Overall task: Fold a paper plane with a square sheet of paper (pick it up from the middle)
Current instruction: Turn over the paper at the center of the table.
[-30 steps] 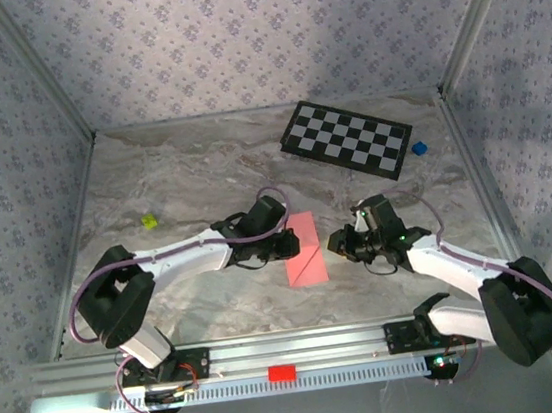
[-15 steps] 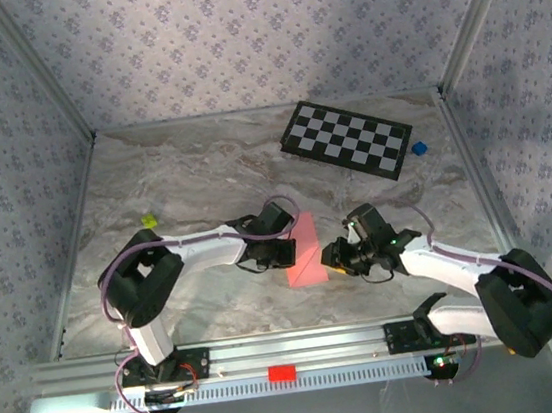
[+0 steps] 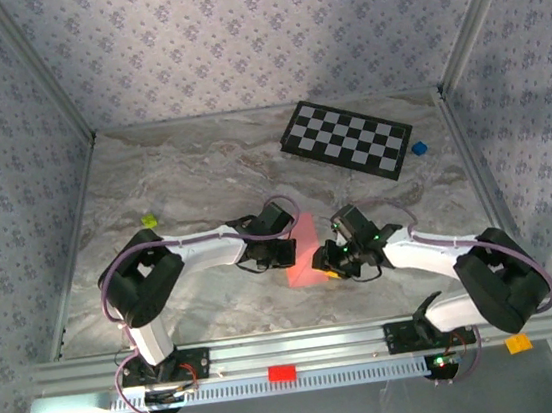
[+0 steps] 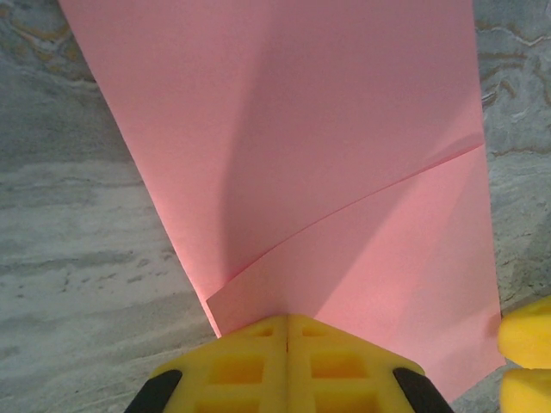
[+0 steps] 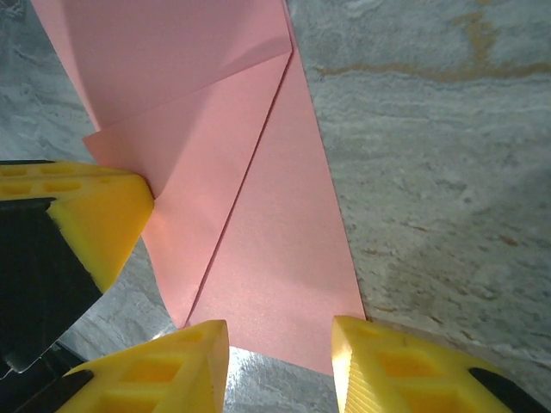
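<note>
The square sheet of paper (image 3: 305,237) is pink and lies folded into a long strip with a diagonal flap (image 5: 198,163) on the marble table. My left gripper (image 4: 287,320) is shut, its yellow tips touching the flap's edge on the left side of the paper (image 4: 344,155). My right gripper (image 5: 280,348) is open, and its two yellow fingers straddle one short end of the strip (image 5: 267,258). In the top view the left gripper (image 3: 284,253) and the right gripper (image 3: 326,258) flank the paper closely. The paper plane is still being folded.
A black-and-white checkerboard (image 3: 347,140) lies at the back right with a small blue block (image 3: 418,149) beside it. A yellow-green bit (image 3: 149,221) sits at the left. A red block (image 3: 281,372) rests on the front rail. Patterned walls enclose the table.
My right gripper has moved left up to the paper and opened wider. My left gripper has closed fully at the paper's left edge, and it has moved down.
</note>
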### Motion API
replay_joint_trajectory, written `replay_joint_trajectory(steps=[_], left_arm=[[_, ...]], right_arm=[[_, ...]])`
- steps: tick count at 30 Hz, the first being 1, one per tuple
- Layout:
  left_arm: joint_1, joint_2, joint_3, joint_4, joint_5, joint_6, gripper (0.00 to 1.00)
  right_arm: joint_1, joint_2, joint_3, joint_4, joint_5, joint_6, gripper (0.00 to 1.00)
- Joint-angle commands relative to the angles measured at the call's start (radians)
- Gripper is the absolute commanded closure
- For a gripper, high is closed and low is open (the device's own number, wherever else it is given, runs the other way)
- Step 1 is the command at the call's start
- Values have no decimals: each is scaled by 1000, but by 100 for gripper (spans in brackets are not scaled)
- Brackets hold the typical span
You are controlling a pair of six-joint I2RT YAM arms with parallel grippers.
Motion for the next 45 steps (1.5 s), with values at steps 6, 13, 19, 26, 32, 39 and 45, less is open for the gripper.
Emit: replay_joint_trajectory(steps=[6, 13, 19, 26, 32, 39, 45], left_arm=[[0, 1, -18, -8, -2, 2, 96], [0, 2, -22, -11, -3, 1, 96], [0, -2, -29, -7, -3, -4, 96], [2, -16, -44, 6, -9, -12, 97], [5, -16, -46, 10, -7, -12, 97], [8, -16, -46, 13, -5, -13, 97], [8, -20, -48, 16, -7, -18, 97]], right_arm=[[5, 79, 50, 4, 24, 27, 61], [-7, 85, 24, 143, -34, 42, 60], [-45, 112, 39, 232, -109, 0, 59], [-105, 150, 67, 222, -149, -33, 58], [-126, 162, 64, 218, -150, -35, 57], [-145, 188, 64, 252, -178, -30, 58], [-160, 225, 53, 297, -193, -8, 59]])
